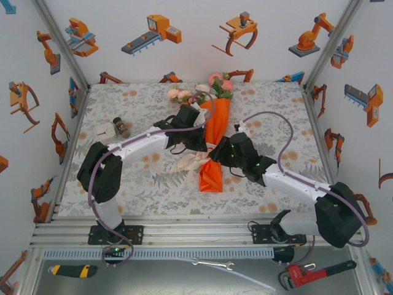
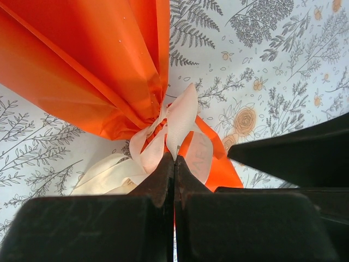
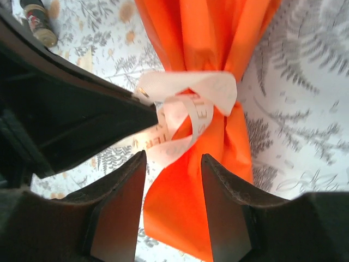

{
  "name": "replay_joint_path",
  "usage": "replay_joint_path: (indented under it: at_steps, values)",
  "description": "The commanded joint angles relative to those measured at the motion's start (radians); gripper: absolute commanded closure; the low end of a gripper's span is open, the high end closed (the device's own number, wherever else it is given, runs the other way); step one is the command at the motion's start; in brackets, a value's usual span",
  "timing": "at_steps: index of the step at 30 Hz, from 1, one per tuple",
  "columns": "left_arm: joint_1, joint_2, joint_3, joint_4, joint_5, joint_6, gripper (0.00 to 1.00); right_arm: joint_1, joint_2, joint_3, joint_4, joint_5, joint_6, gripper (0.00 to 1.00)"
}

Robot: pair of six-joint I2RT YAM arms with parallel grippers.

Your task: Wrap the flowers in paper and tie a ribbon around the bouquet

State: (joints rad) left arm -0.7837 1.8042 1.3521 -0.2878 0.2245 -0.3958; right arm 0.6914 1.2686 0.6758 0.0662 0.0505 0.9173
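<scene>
Left claw (image 2: 174,164): clenched, tips pinched on a loop of the ribbon (image 2: 182,114) at the gathered waist of the paper (image 2: 82,65)
Right claw (image 3: 173,158): released, jaws apart, astride the paper's tail just below the ribbon wrap
Ribbon: wound round the waist between both claws; loose loops spill onto the counter (image 1: 141,184) on the left arm's side
Paper: orange cone fanning out beyond the claws, short tail towards the arm bases
Flowers (image 1: 220,82): pink and cream heads at the cone's far mouth, well apart from both claws
Bouquet (image 1: 216,120): lying flat mid-counter, between the two arms
</scene>
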Motion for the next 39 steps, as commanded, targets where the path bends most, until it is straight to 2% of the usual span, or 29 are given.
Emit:
replay_joint_path:
  at_steps: [1,3,5,6,9,13,20,24,27,31,35,39]
  values:
    - [0.006,-0.015,0.022,0.005,0.018,-0.013,0.98,0.011,0.022,0.028,-0.081,0.027,0.125,0.61]
    - [0.006,-0.017,0.021,-0.001,0.01,-0.014,0.98,0.01,0.022,0.025,-0.056,0.043,0.104,0.81]
    - [0.009,-0.022,0.02,-0.003,0.012,-0.011,0.98,0.01,0.023,0.016,-0.023,0.073,0.076,0.93]
    - [0.009,-0.024,0.019,-0.002,0.012,-0.012,0.98,0.01,0.029,0.018,-0.02,0.086,0.062,0.95]
    - [0.009,-0.027,0.019,-0.002,0.015,-0.014,0.98,0.01,0.054,0.048,-0.023,0.08,0.025,0.93]
    - [0.01,-0.025,0.02,-0.005,0.018,-0.014,0.98,0.01,0.078,0.073,-0.017,0.044,0.039,0.76]
    - [0.009,-0.025,0.018,0.001,0.017,-0.017,0.98,0.01,0.081,0.058,0.016,0.026,0.07,0.58]
    - [0.011,-0.025,0.018,0.002,0.014,-0.016,0.97,0.01,0.083,0.059,0.042,0.014,0.075,0.53]
    - [0.009,-0.024,0.018,0.001,0.019,-0.016,0.98,0.01,0.092,0.062,0.053,0.013,0.074,0.58]
    - [0.01,-0.029,0.015,0.009,0.042,-0.02,0.98,0.009,0.127,0.065,0.059,0.058,0.054,0.76]
    - [0.013,-0.044,-0.003,0.01,0.067,-0.037,0.98,0.008,0.169,0.061,0.153,0.085,-0.014,0.91]
    - [0.017,-0.075,-0.047,0.039,0.104,-0.078,0.96,0.009,0.224,0.052,0.288,0.066,-0.055,0.93]
